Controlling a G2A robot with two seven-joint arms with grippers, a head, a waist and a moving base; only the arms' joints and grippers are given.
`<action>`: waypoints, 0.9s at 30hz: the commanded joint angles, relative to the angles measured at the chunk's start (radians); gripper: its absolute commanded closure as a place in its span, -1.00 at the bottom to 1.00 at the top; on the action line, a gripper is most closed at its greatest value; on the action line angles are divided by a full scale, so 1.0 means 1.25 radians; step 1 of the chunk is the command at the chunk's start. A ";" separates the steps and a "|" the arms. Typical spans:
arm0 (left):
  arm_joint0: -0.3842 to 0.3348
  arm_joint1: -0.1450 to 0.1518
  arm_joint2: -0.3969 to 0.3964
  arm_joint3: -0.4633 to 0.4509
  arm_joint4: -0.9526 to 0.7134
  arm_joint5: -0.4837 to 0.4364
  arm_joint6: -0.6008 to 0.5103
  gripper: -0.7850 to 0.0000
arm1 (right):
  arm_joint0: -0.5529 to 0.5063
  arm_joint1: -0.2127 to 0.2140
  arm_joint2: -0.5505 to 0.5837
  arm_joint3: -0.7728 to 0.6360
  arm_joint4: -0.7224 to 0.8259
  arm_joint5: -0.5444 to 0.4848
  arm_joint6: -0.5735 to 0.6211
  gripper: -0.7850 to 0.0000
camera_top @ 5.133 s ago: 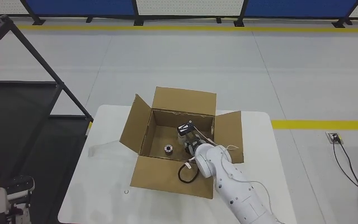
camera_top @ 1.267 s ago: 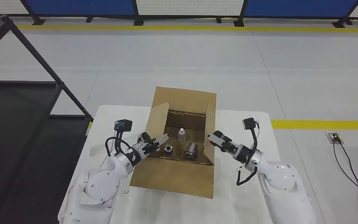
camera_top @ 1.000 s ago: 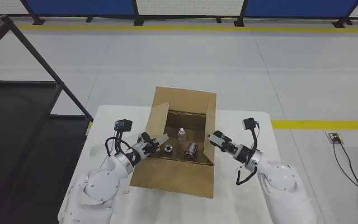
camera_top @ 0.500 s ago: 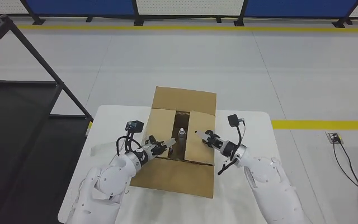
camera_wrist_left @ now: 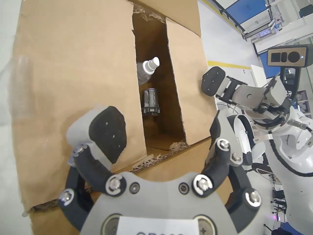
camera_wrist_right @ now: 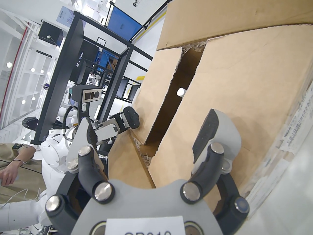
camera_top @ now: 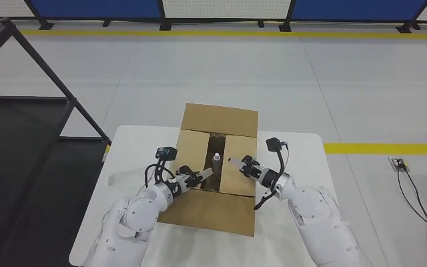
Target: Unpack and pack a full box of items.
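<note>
Packing was well along: side flaps down, slit left between them.
I judged the cardboard box (camera_top: 217, 200) loaded, since the white-capped bottle (camera_top: 216, 159) and a black ribbed cylinder (camera_wrist_left: 150, 101) sat inside under the gap. My left gripper (camera_top: 198, 176) rested at the box top's 8 o'clock and my right gripper (camera_top: 239, 162) at its 3 o'clock, both with fingers apart and holding nothing. The flaps at 12 and 6 o'clock were not yet folded in. The box stood on a white table (camera_top: 133, 153) over pale grey floor, with a black rack (camera_top: 40, 107) at 9 o'clock, a yellow floor line (camera_top: 373, 148) at 3 o'clock and blue panels (camera_top: 93, 8) at 12 o'clock.
</note>
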 commanded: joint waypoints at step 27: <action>-0.023 0.010 0.001 0.009 -0.028 0.008 0.008 -1.00 | 0.048 0.009 -0.040 0.002 -0.023 0.077 0.006 -1.00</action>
